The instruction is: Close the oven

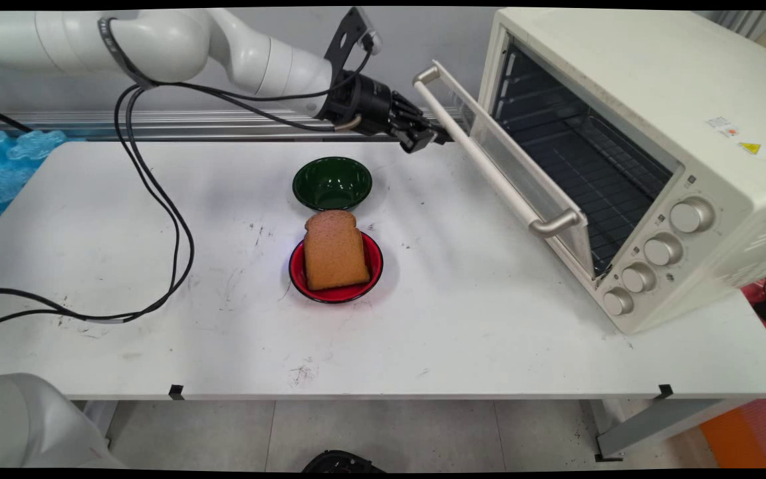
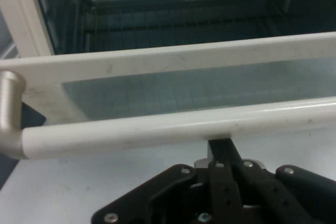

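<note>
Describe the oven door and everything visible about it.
The oven door hangs partly open, tilted outward from the cream toaster oven at the table's right. It has a cream frame around a glass pane and a long pale bar handle on metal end brackets. The pincer sits right at the handle's far end; the hand view shows it just under the bar.

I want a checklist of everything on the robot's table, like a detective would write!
Surface: white table, scuffed with dark marks.
Things: toaster oven at right, door partly open; bread slice on red plate; green bowl behind it, nothing seen inside.
Clutter: nothing seen.
Tool: tool right at the door handle; shut.
Cables: black cables hang from the arm onto the table's left.
Surroundings: grey wall, blue packaging at left.
</note>
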Robot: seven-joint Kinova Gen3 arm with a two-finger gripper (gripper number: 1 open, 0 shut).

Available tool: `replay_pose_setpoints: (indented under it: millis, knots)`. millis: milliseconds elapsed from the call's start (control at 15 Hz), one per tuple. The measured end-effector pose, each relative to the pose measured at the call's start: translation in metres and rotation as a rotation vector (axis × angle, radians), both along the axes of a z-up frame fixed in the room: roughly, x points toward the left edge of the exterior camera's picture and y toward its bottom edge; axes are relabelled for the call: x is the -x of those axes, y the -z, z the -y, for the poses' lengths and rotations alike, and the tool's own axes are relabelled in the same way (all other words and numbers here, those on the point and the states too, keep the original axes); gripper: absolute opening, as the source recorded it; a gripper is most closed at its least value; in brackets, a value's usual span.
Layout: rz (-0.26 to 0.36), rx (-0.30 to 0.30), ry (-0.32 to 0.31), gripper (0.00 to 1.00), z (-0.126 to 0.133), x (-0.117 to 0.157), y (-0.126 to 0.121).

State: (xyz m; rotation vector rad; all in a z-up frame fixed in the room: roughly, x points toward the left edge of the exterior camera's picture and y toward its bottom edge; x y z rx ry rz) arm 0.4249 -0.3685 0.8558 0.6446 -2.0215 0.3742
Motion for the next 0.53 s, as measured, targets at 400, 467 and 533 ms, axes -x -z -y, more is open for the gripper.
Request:
replay_pose_setpoints:
  millis: [400,467,533]
  knots:
    - [-0.012,0.021,-0.001,0.00,0.008,-0.001,-0.012]
    - [-0.013,0.023,-0.001,0.00,0.008,-0.002,-0.013]
    - [-0.014,0.024,-0.001,0.00,0.008,-0.002,-0.016]
